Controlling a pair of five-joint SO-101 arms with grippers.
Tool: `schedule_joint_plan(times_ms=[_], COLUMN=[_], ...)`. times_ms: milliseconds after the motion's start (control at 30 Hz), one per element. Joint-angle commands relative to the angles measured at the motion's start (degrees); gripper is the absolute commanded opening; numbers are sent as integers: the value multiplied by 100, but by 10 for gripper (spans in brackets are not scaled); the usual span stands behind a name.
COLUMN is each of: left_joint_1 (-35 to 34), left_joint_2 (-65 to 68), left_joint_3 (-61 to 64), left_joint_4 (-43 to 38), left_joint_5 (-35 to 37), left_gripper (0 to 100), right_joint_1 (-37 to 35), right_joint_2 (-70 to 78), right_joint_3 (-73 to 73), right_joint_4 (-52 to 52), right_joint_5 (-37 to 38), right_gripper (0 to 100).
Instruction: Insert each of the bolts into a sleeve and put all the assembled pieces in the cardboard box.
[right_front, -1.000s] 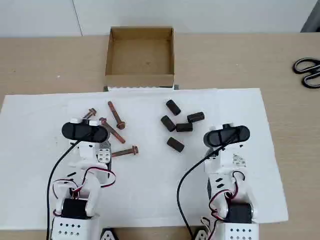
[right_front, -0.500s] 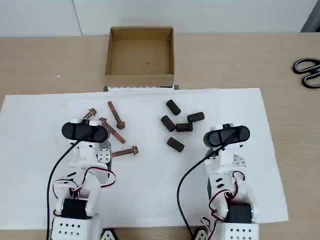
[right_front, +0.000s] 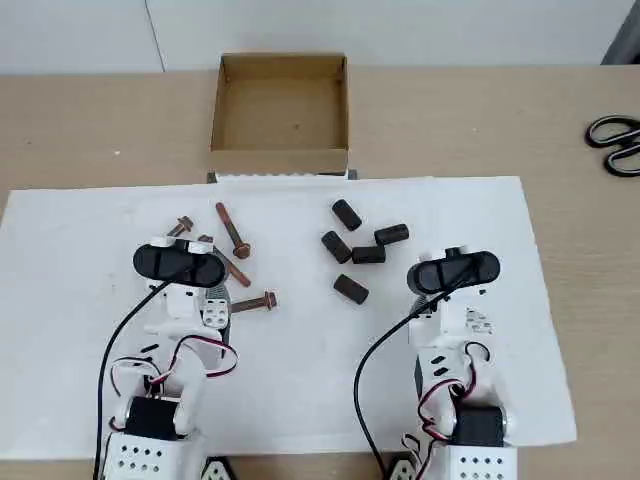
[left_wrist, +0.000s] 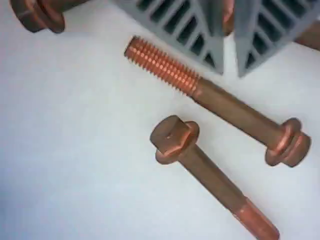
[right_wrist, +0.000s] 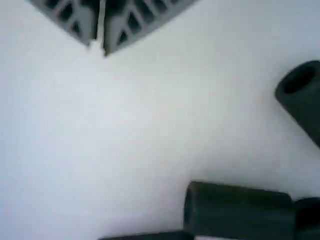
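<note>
Several copper bolts lie on the white paper (right_front: 90, 230). Two of them, a threaded bolt (left_wrist: 225, 102) and a second bolt (left_wrist: 200, 170), lie just beyond my left gripper (left_wrist: 229, 72), whose grey fingers stand together with only a narrow slit and hold nothing. From above, the left arm (right_front: 178, 262) hangs over the bolt cluster (right_front: 233, 230). Several black sleeves (right_front: 368, 254) lie mid-paper, ahead and left of the right arm (right_front: 452, 272). My right gripper (right_wrist: 100, 47) is shut and empty over bare paper, with a sleeve (right_wrist: 237, 210) and another sleeve (right_wrist: 300, 95) nearby. The cardboard box (right_front: 215, 110) stands open and empty behind the paper.
Scissors (right_front: 615, 145) lie on the wooden table at the far right. One bolt (right_front: 255, 300) lies apart, right of the left arm. One sleeve (right_front: 350, 289) lies nearest the front. Bare paper stretches at both sides and between the arms.
The left arm has shifted slightly to the right over the bolts. The right arm, bolts and sleeves have not moved.
</note>
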Motion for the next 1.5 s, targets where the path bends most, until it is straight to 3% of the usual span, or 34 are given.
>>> schedule_joint_plan(times_ms=[0,333,533,733,1000,1133,1300,1467], left_joint_1=[88,35,35,35,44,70,53,44], left_joint_2=[-70,-70,-70,-70,-70,-70,-70,-70], left_joint_3=[-22,-48,-119,-110,-110,-110,-110,-110], left_joint_4=[-132,-53,79,97,105,105,105,105], left_joint_5=[-26,9,9,-26,-53,-642,-677,-686], left_gripper=[5,5,5,5,5,5,5,5], right_joint_1=[-13,-4,-48,-48,-101,-576,-1191,-1288], right_joint_2=[-92,620,3099,5736,8259,9174,10422,11670], right_joint_3=[9,-1846,-3789,-5934,-8589,-9556,-10549,-11692], right_joint_4=[13,321,347,725,1859,2484,2993,3389], right_joint_5=[-44,-220,-1319,-1371,246,1204,1398,1477], right_gripper=[2,2,3,4,4,4,15,113])
